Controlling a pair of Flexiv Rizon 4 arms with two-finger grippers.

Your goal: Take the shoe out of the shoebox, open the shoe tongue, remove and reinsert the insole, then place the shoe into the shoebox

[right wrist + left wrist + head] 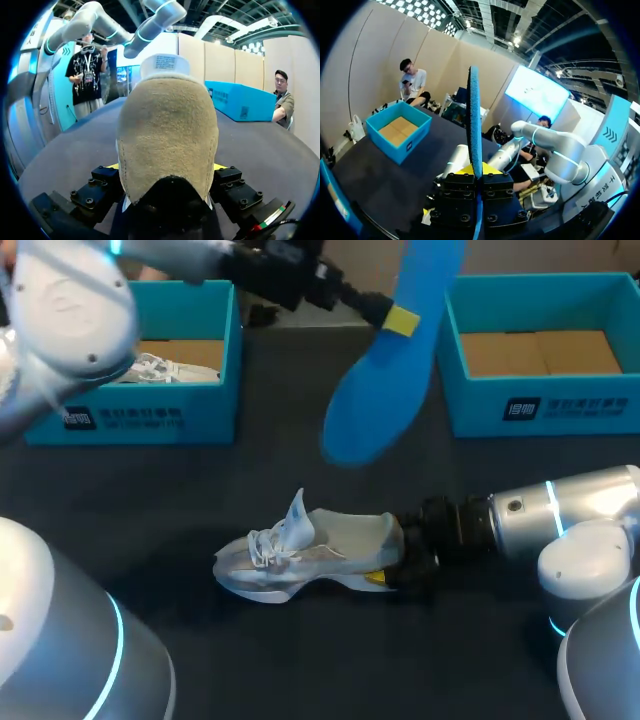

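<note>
the shoe (pixel 167 130) is clamped heel-first in the right gripper (pixel 166 170), sole on the table (pixel 330 660). above and ahead of it, the left gripper (pixel 398 320) pinches the blue insole (pixel 375 400). i'd feed the insole's hanging end in under the raised tongue (pixel 298 515), with the heel held firm.

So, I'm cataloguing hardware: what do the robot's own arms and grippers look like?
The left arm and right arm are rounded silver-white tubes with glowing cyan rings at the joints. Each narrows to a black wrist. The left gripper and right gripper have blocky black bodies dotted with screw heads and bright yellow fingertips.
</note>
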